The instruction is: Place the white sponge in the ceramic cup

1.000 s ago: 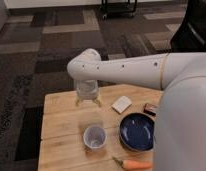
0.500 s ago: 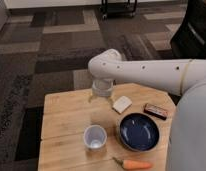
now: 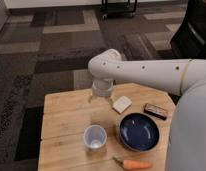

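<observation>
The white sponge [image 3: 122, 104] lies flat on the wooden table [image 3: 66, 125], toward its far right. The ceramic cup [image 3: 95, 137] stands upright nearer the front, left of the bowl, and looks empty. My gripper [image 3: 102, 93] hangs from the white arm [image 3: 146, 72] over the table's far edge. It is just left of the sponge and beyond the cup, and holds nothing that I can see.
A wide dark blue bowl [image 3: 139, 131] sits right of the cup. A dark bar with a red edge [image 3: 156, 111] lies at the right edge. A carrot [image 3: 132, 164] lies at the front. Carpet surrounds the table.
The arm and gripper have swung right along the table's far edge, closer to the sponge. The sponge, the cup and the other objects have not moved.
</observation>
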Robot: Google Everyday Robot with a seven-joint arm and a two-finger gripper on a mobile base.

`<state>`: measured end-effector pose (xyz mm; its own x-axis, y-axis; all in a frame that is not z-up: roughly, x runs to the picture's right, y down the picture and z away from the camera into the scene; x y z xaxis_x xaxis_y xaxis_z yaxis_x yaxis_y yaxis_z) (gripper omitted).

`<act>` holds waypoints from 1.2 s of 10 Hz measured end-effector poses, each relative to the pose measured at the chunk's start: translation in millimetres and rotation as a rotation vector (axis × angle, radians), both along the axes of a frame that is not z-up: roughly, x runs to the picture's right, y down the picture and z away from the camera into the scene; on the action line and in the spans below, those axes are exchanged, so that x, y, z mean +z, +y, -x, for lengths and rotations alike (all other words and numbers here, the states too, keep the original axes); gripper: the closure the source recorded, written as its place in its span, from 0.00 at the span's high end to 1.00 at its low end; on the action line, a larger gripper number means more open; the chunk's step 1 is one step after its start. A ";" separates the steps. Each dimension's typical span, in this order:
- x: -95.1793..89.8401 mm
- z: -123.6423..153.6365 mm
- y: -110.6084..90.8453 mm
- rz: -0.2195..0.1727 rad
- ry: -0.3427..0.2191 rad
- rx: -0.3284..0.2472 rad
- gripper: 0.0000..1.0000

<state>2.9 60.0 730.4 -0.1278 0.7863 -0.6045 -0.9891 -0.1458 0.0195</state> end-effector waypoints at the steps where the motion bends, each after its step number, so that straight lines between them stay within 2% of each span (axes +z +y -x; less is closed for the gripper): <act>1: 0.0 0.4 0.0 0.000 0.000 -0.001 0.65; 8: 0.7 0.1 0.9 0.003 0.000 -0.001 0.65; 12: 5.6 -13.5 -5.7 -0.012 0.037 0.073 0.65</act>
